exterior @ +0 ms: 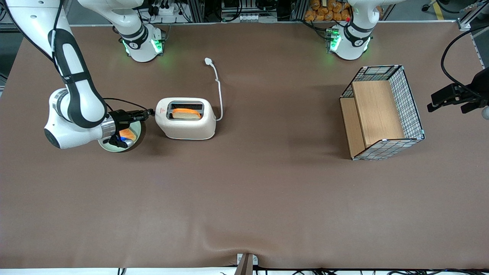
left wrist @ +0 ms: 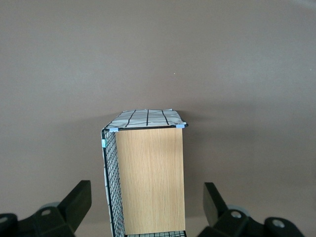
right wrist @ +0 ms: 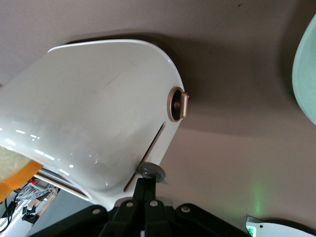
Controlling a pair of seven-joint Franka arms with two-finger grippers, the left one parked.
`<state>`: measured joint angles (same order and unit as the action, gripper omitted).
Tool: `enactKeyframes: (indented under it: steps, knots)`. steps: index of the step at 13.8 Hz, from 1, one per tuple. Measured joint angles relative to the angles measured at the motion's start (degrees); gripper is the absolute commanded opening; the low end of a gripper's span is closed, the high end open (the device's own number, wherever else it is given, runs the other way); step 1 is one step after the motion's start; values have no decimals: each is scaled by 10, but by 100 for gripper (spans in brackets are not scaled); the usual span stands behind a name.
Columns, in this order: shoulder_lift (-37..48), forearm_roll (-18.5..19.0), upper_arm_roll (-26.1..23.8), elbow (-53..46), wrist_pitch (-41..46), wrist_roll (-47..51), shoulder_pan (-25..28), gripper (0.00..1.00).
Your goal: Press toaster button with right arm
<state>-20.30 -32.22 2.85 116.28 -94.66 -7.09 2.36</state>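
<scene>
The cream-white toaster (exterior: 187, 126) lies near the working arm's end of the table, with a slice of toast (exterior: 186, 114) in one slot and a red triangle mark (exterior: 162, 110) on top. Its white cord runs to a plug (exterior: 208, 60) farther from the front camera. The right arm's black gripper (exterior: 150, 112) is level with the toaster's narrow end by the triangle. In the right wrist view the gripper (right wrist: 146, 181) is shut, its joined fingertips touching the small grey toaster button (right wrist: 152, 171) at the end of the lever slot. The toaster's body (right wrist: 98, 108) fills much of that view.
A pale green plate (exterior: 114, 148) with an orange item lies under the gripper's wrist, beside the toaster; its rim also shows in the wrist view (right wrist: 306, 74). A brass dial (right wrist: 177, 104) sits on the toaster's end. A wire basket with wooden boards (exterior: 382, 112) (left wrist: 148, 182) stands toward the parked arm's end.
</scene>
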Motion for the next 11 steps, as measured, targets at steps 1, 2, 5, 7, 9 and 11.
enactKeyframes:
  steps: [1, 2, 5, 7, 9, 11]
  knots:
    - [-5, -1, 0, 0, -4, -3, 0, 0]
    - [-10, -3, 0, 0, -8, -7, 0, 0]
    - [-32, -12, 1, 0, -20, -23, -1, 0]
    - [-45, -19, 2, 0, -27, -29, -3, 0]
    - [-52, -25, 3, 0, -32, -32, -4, 0]
    - [-53, -27, 3, 0, -32, -32, -6, 0]
